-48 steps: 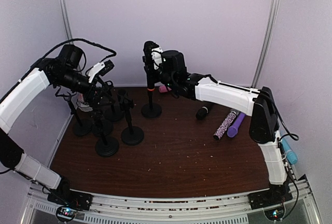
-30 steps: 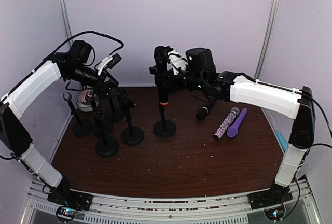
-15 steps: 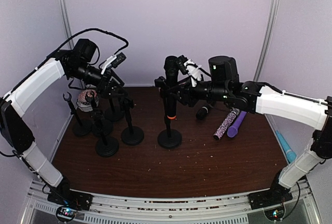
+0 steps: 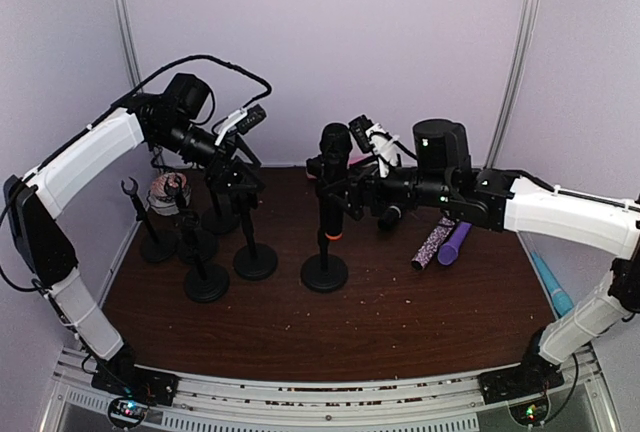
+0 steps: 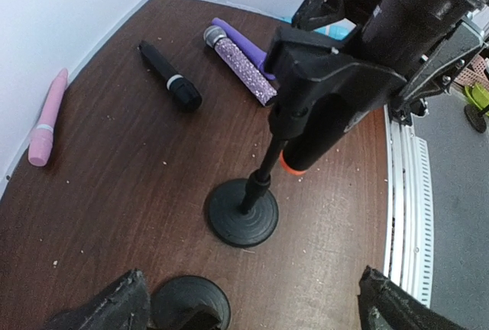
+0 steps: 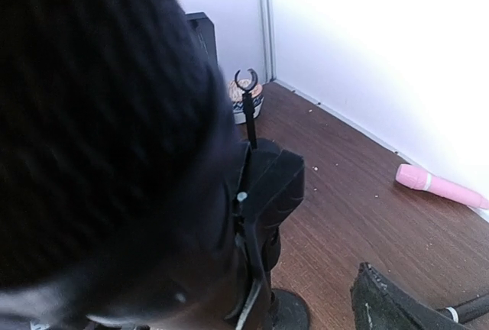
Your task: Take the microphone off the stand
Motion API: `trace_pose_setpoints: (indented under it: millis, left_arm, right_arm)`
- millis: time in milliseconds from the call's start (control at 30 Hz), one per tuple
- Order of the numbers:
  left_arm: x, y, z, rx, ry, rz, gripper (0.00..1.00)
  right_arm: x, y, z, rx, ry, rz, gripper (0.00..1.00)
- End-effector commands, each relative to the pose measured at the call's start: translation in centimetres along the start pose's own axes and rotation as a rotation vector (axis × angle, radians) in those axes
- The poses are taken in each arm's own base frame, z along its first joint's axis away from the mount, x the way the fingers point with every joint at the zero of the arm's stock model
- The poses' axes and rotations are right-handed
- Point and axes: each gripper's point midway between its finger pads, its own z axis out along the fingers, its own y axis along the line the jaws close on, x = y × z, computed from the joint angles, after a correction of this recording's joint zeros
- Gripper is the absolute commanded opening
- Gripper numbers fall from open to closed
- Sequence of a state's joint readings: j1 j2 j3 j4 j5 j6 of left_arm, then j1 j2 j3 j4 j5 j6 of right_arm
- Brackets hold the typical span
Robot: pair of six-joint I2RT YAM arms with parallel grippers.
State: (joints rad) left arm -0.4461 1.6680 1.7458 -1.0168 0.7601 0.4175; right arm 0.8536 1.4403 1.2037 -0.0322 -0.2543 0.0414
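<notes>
Since half a second ago the right gripper (image 4: 355, 170) has let go. Its jaws, then clamped on the black microphone with a round mesh head and an orange ring (image 4: 335, 142), now stand spread to either side of it. The right wrist view shows bare tabletop between the mesh and one dark finger (image 6: 380, 307). The microphone is still seated in the blocky black clip (image 5: 328, 78) of the thin black stand with a round disc base (image 4: 324, 272). Over the last second and a half that stand was carried from the back of the dark brown wood-grain table (image 5: 114, 177) to its middle, and it has barely shifted since. The left gripper (image 4: 243, 145) has swung further toward the centre and hangs high with its jaws spread wide, holding nothing. The microphone leans in the clip, its orange end just beside the slender pole. At the left huddle empty black stands of the same disc-and-rod shape (image 4: 206, 283). Lying flat toward the right are a short matte black microphone with a pale band (image 5: 170, 78) and a glittery speckled microphone (image 5: 238, 61) just beside a smooth purple one (image 5: 237, 38). A glossy pink one (image 5: 43, 122) rests near the white wall.
</notes>
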Motion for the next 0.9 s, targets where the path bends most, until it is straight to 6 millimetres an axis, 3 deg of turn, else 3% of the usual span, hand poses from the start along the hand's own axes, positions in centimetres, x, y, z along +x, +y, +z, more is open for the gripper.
trace_pose_setpoints:
  millis: [0,333,500,667,867]
  left_arm:
    - [-2.9,0.2,0.1,-0.003,-0.060,0.113,0.98]
    - [-4.8,-0.2,2.4,0.068,-0.100,0.152,0.98]
    - [-5.3,-1.1,3.0,0.117,-0.120,0.173,0.98]
    - [-5.7,-2.1,3.6,0.164,-0.135,0.194,0.98]
    - [-5.9,-2.6,4.0,0.181,-0.136,0.205,0.98]
  right_arm:
    - [-3.5,-0.5,-2.3,0.063,-0.143,0.054,0.91]
    - [-3.9,1.0,-3.3,0.205,-0.225,0.072,0.80]
    - [-5.5,0.9,-4.0,0.273,-0.269,0.073,0.76]
    - [-6.7,0.0,-4.3,0.353,-0.295,0.079,0.65]
    - [-7.3,0.7,-4.2,0.323,-0.298,0.044,0.50]
